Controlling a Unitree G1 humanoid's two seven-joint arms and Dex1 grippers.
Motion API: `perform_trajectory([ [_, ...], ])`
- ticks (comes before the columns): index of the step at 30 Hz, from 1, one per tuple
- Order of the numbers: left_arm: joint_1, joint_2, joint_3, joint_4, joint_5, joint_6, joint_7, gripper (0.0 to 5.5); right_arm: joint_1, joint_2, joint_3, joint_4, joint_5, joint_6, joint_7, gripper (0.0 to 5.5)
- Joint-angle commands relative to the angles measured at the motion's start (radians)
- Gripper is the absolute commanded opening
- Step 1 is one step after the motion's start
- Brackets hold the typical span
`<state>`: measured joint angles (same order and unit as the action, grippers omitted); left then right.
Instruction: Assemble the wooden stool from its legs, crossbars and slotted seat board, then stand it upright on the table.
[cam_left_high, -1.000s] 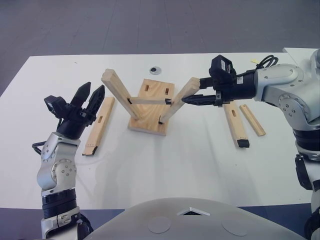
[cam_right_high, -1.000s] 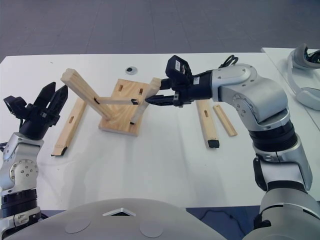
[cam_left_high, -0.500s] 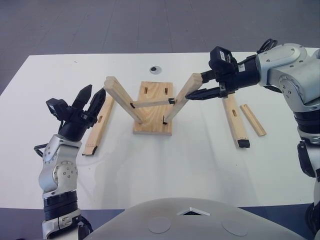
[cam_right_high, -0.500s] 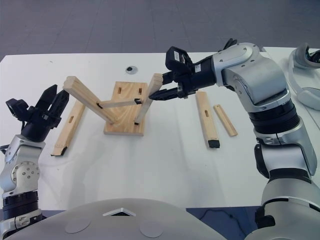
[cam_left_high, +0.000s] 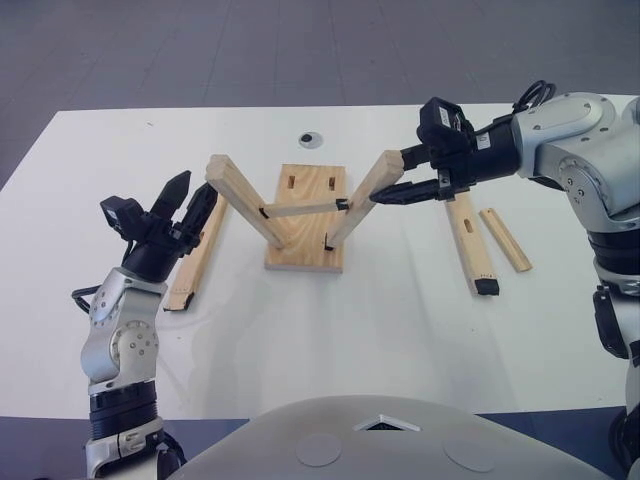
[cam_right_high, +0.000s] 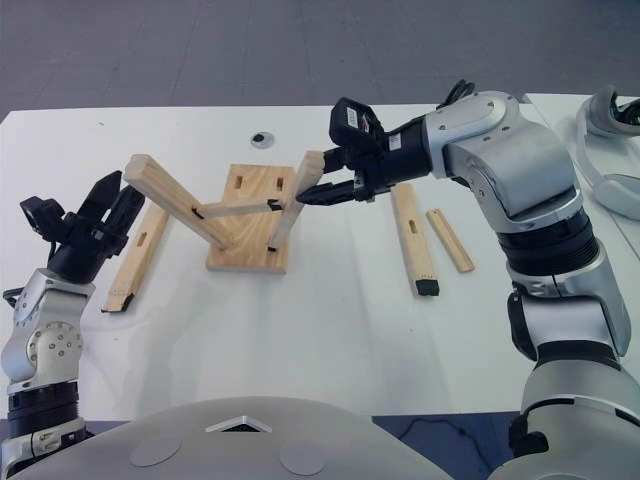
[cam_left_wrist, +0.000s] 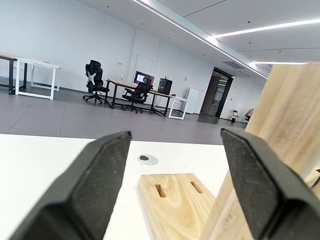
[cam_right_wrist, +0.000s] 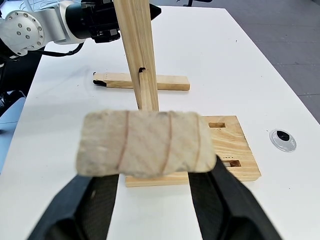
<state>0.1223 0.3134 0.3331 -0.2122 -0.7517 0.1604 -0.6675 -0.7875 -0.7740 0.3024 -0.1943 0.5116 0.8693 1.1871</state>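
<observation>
Right gripper (cam_left_high: 390, 176) is clamping the top of one pale wooden leg (cam_left_high: 355, 205), apparently steadying the joined pair on the slotted seat board (cam_left_high: 300, 252) on the white bench (cam_left_high: 400, 320), while the left gripper (cam_left_high: 196, 184) is hovering open beside the other leg (cam_left_high: 243, 198).

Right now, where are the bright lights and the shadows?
Left wrist view: long ceiling lights glow bright. Left eye view: only soft, faint shadows on the table by the seat board. Right wrist view: the leg end looks evenly lit, no glare.
</observation>
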Motion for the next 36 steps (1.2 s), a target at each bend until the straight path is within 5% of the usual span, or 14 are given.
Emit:
perform_trajectory([
  [1, -0.011, 0.003, -0.007, 0.001, 0.009, 0.0, -0.008, 3.3, 0.009, 0.02, 0.004, 0.01, 0.009, 0.032, 0.002, 2.61],
  [12, -0.009, -0.002, -0.016, -0.001, 0.011, -0.002, -0.006, 3.3, -0.003, 0.049, -0.009, 0.043, -0.015, 0.017, -0.022, 4.46],
  [20, -0.126, 0.119, 0.06, 0.043, -0.001, 0.045, 0.012, 3.3, 0.118, -0.121, 0.01, -0.001, -0.035, -0.068, 0.152, 4.5],
  [25, -0.389, 0.211, 0.12, -0.089, 0.057, 0.128, 0.31, 3.3, 0.296, -0.157, -0.053, -0.037, -0.042, -0.086, 0.102, 4.5],
  [28, -0.595, 0.211, 0.033, -0.243, 0.088, 0.225, 0.497, 3.3, 0.391, -0.127, -0.096, -0.078, -0.03, -0.075, 0.025, 4.5],
  [33, -0.708, 0.023, -0.195, -0.472, 0.045, 0.542, 0.865, 3.3, 0.466, -0.05, -0.142, -0.131, -0.012, -0.052, -0.104, 4.5],
  [36, -0.697, 0.143, -0.358, -0.575, 0.174, 0.661, 0.844, 3.3, 0.527, -0.024, -0.165, -0.171, 0.002, -0.04, -0.163, 4.5],
])
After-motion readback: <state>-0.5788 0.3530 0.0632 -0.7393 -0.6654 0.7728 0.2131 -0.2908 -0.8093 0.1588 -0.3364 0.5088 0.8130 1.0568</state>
